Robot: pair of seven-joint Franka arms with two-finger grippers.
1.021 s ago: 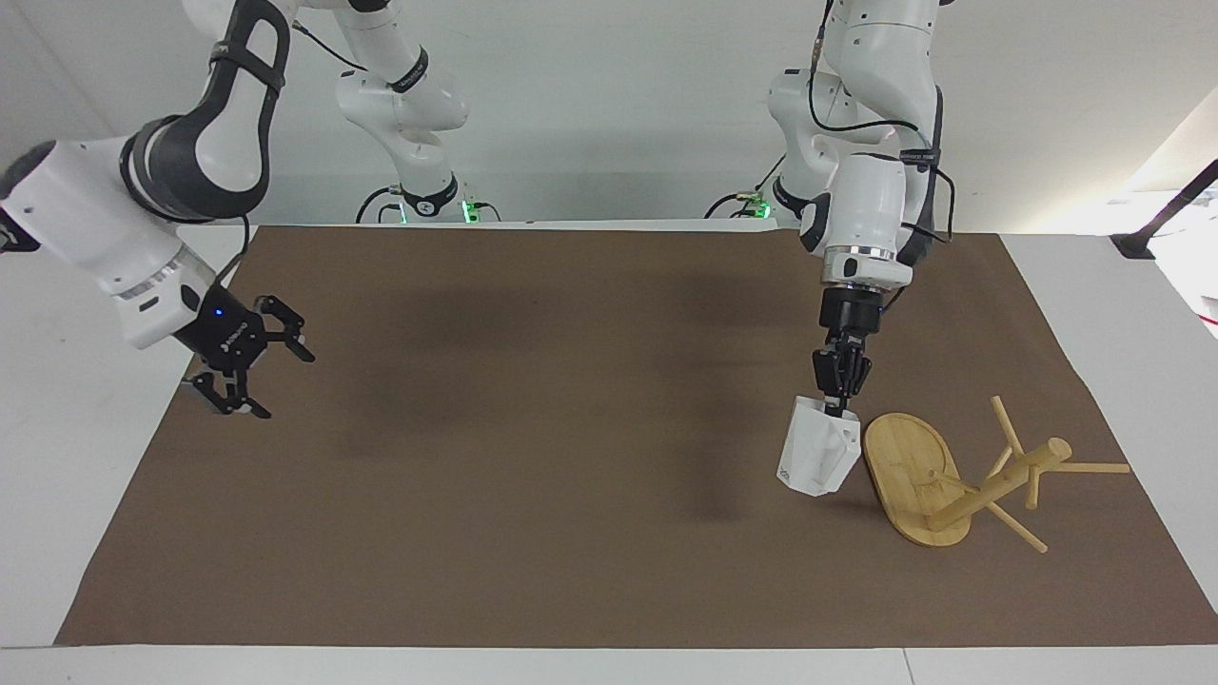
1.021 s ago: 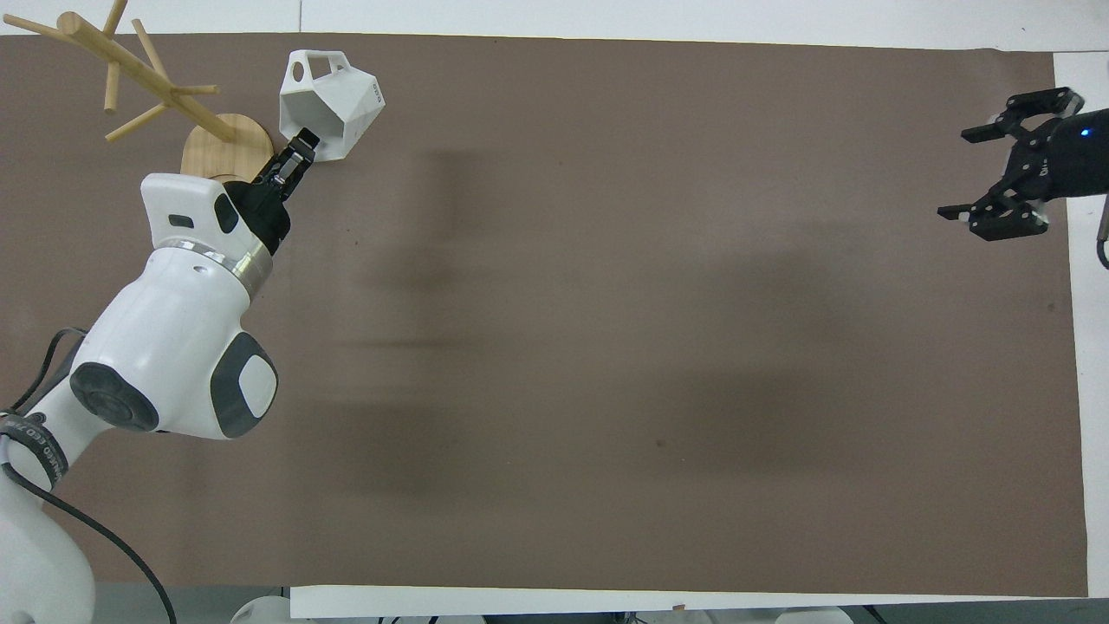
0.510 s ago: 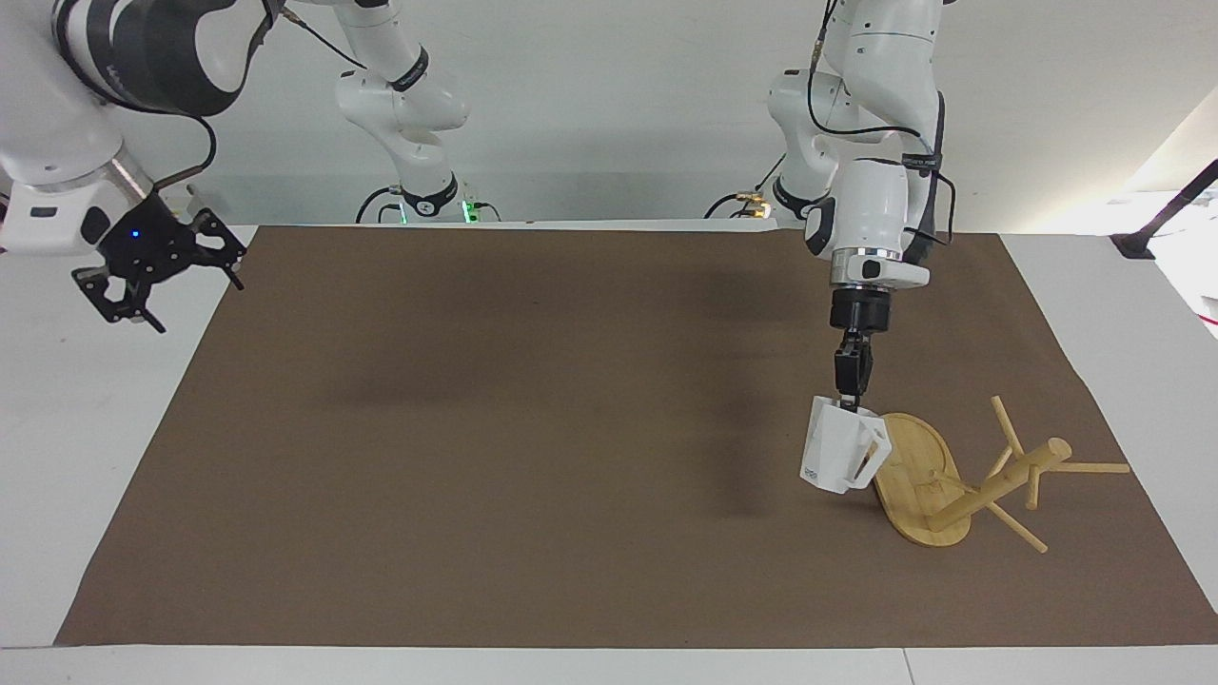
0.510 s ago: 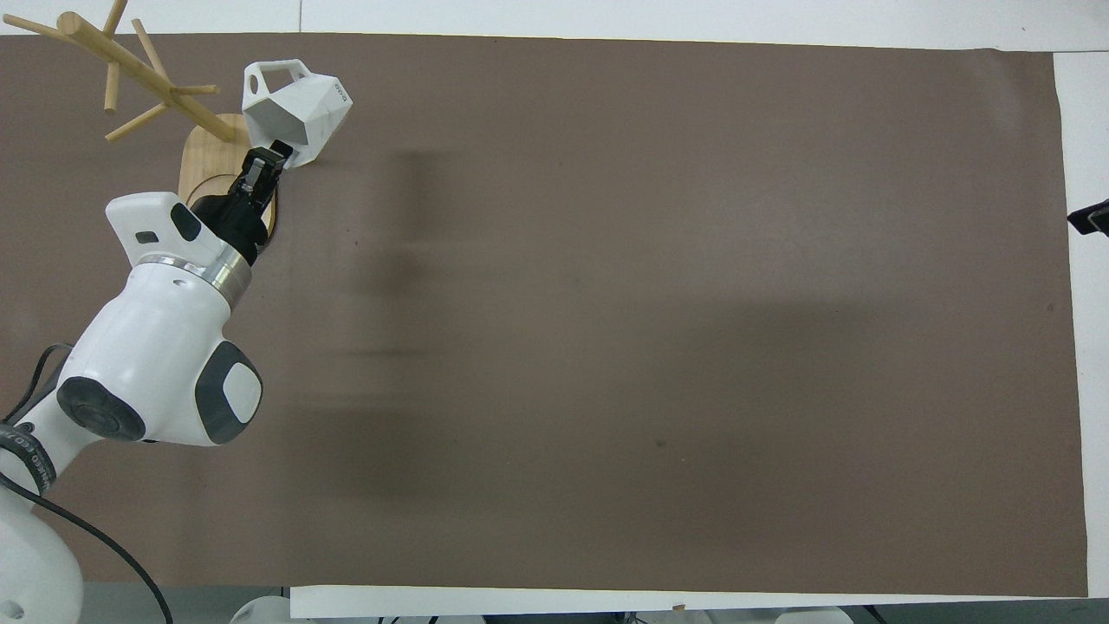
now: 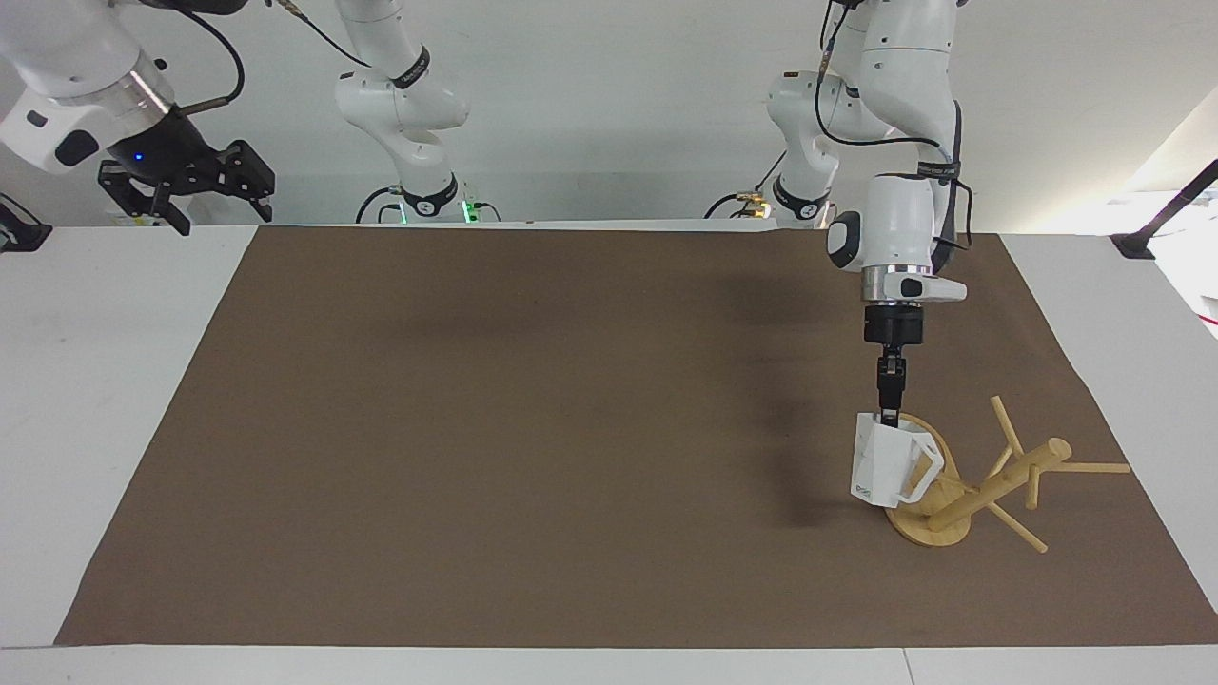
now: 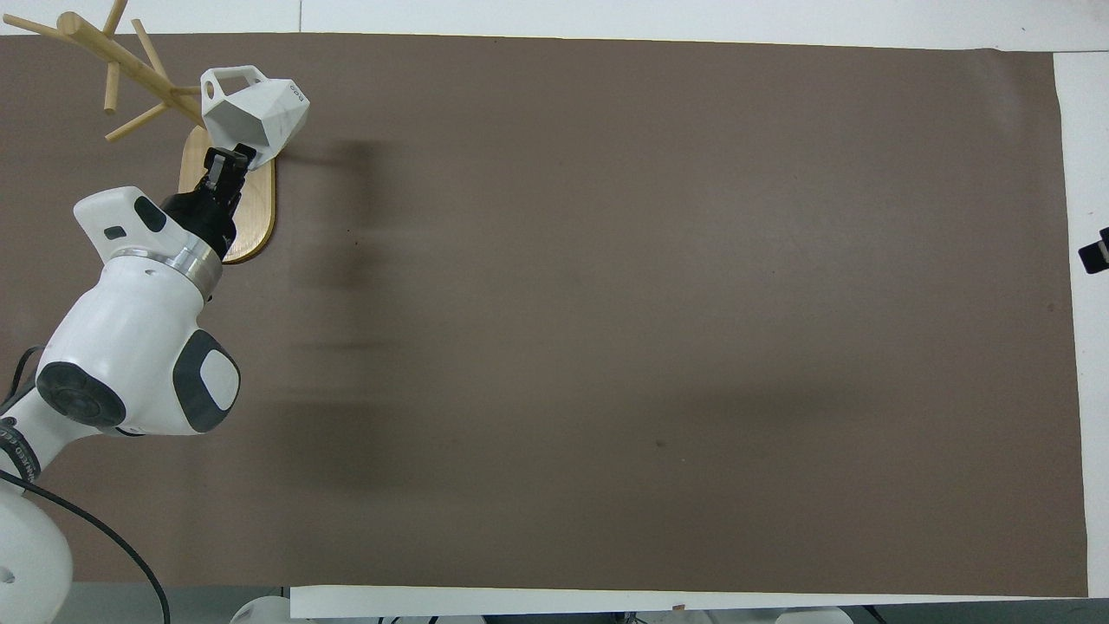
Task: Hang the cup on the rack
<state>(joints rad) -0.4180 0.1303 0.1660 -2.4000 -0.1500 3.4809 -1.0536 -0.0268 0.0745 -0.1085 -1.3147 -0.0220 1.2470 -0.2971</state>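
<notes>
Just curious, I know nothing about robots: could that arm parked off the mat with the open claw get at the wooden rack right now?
Probably not: the right gripper waits open at the table's other end, while the left gripper hangs the cup over the rack.

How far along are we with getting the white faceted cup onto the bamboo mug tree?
Done: the left gripper is shut on the rim of the white faceted cup and has it off the brown mat. In hand: the cup hangs over the oval base of the bamboo mug tree, handle toward the pegs. Left: no peg is through the handle yet, and the tree stands upright. The right gripper waits open, off the mat.
</notes>
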